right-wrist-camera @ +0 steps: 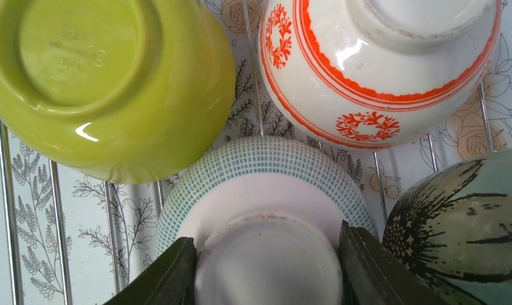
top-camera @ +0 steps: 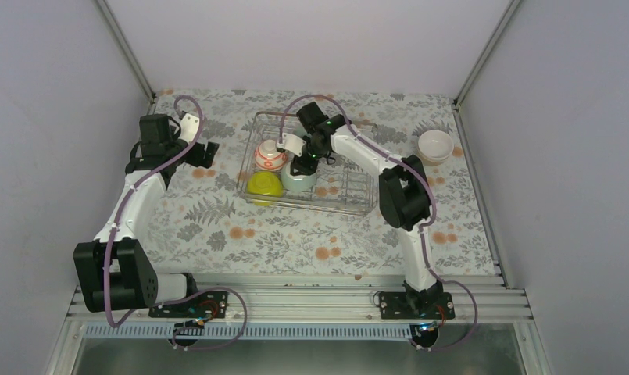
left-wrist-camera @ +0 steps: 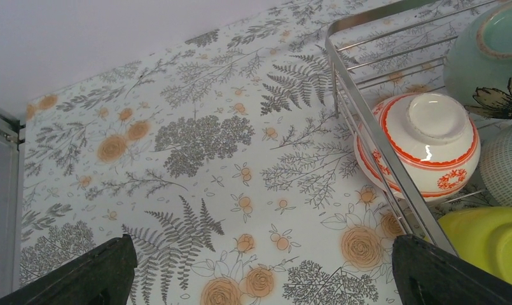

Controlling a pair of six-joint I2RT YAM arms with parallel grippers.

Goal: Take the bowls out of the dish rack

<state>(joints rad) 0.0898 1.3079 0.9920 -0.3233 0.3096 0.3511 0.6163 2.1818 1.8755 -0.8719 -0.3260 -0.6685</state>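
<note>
Dark fingers (right-wrist-camera: 170,279) of the right end effector (right-wrist-camera: 269,270) are showing at the bottom middle of the right wrist view. They are pressing against both sides of the raised foot of the dotted bowl (right-wrist-camera: 266,178), which is lying upside down in the dish rack (top-camera: 350,205). The frame's lower edge is cutting off that foot and the fingers, so the depth of the grip is not showing. Three more bowls are crowding around it on the rack wires, all partly cropped: a lime bowl (right-wrist-camera: 100,82), a red-banded bowl (right-wrist-camera: 380,63), both upside down, and a flower-painted bowl (right-wrist-camera: 469,229) whose rim is out of view. From above, the lime bowl is sitting in the rack's near left corner with the red-banded one just beyond it, while the right arm is hiding most of the flower-painted bowl and part of the dotted one. A white bowl (top-camera: 435,145) is standing upright on the patterned surface (top-camera: 217,226), right of the rack and apart from it. The left end effector (left-wrist-camera: 266,279) is hovering over the surface just left of the rack, spread wide and holding nothing. Only its two dark fingertips (left-wrist-camera: 94,273) are poking into the lower corners of its own view, and the rack's corner is covering part of the red-banded bowl there.
</note>
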